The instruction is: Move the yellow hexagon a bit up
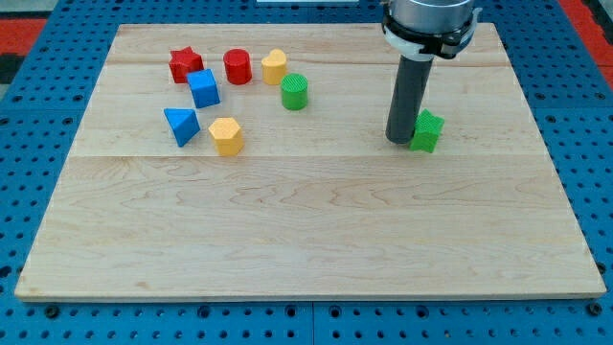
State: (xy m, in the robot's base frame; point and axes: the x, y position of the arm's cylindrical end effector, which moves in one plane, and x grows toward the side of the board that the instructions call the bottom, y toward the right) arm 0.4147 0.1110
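Blocks sit in a loose cluster toward the upper left of the wooden board [306, 230], seen from the single camera view, while my tip [399, 141] stands far off on the view's right. The rod comes down from the arm's grey housing at the view's top and meets the board just left of a green block [427, 131] of an irregular, star-like shape; the two look to be touching or very nearly so, and I cannot tell which. There is no pincer on this arm, only the straight dark rod, so nothing opens, closes or clamps.

The yellow hexagon [227, 136] lies at the bottom edge of the cluster, well apart from my tip, with a wide stretch of bare wood between them. Just to its left is a blue triangle [181, 126], near but not touching. Above that sits a blue cube [203, 88], tilted a little, up and to the left of the hexagon. Higher still, along the top of the group, a red star [186, 65] stands at the left, a red cylinder [238, 67] beside it, and a yellow block [275, 66] with a rounded top next along to the right. A green cylinder [294, 92] stands just below and right of that yellow block, up and to the right of the hexagon.

Directly above the hexagon the nearest pieces are the blue cube and the red cylinder, with a small gap of wood between it and them. Around the board lies a blue perforated surface [57, 115].
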